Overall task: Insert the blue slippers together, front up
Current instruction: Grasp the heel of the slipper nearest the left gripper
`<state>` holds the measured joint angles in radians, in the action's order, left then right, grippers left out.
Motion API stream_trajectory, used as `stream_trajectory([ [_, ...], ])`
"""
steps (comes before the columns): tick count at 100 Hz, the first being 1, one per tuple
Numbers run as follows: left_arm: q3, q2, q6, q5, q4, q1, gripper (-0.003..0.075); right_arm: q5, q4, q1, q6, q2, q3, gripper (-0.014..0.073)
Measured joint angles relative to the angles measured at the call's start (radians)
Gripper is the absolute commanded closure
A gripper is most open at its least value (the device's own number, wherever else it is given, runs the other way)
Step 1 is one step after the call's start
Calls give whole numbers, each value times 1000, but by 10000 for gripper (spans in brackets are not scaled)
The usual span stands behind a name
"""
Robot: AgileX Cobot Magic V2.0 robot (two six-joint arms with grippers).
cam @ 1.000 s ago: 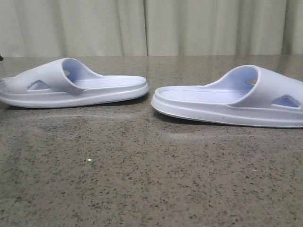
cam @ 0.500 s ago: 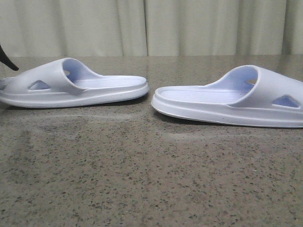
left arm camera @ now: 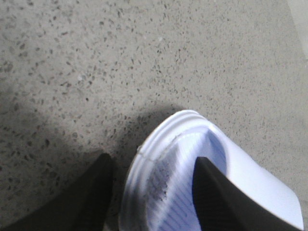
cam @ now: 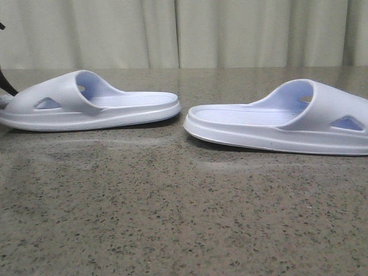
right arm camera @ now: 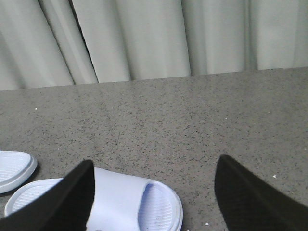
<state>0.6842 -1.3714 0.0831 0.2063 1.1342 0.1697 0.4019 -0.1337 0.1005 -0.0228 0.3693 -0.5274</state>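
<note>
Two pale blue slippers lie sole-down on the speckled stone table, heels facing each other. The left slipper (cam: 86, 104) has its strap toward the left, the right slipper (cam: 282, 122) its strap toward the right. My left gripper (left arm camera: 154, 192) is open at the toe end of the left slipper (left arm camera: 173, 159). One finger (left arm camera: 91, 192) is outside the rim, the other (left arm camera: 221, 197) over the footbed. In the front view only a dark fingertip (cam: 8, 86) shows at the left edge. My right gripper (right arm camera: 159, 192) is open above the right slipper (right arm camera: 130, 202), not touching it.
The stone table (cam: 184, 218) stretches toward the camera in front of the slippers. A pale curtain (cam: 184, 31) hangs behind its far edge. The heel of the left slipper (right arm camera: 14, 171) shows in the right wrist view.
The left gripper's dark fingertip has come into the front view at the left edge and dropped lower, beside the left slipper's toe. Neither slipper has moved.
</note>
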Motion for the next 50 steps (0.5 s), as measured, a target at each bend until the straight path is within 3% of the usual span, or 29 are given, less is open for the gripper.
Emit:
stream_trajectory([
  [29, -2, -1, 0, 11, 0, 0, 429, 0, 0, 0, 0, 0, 0, 138],
  [50, -4, -5, 6, 22, 0, 0, 587, 0, 0, 0, 0, 0, 0, 138],
])
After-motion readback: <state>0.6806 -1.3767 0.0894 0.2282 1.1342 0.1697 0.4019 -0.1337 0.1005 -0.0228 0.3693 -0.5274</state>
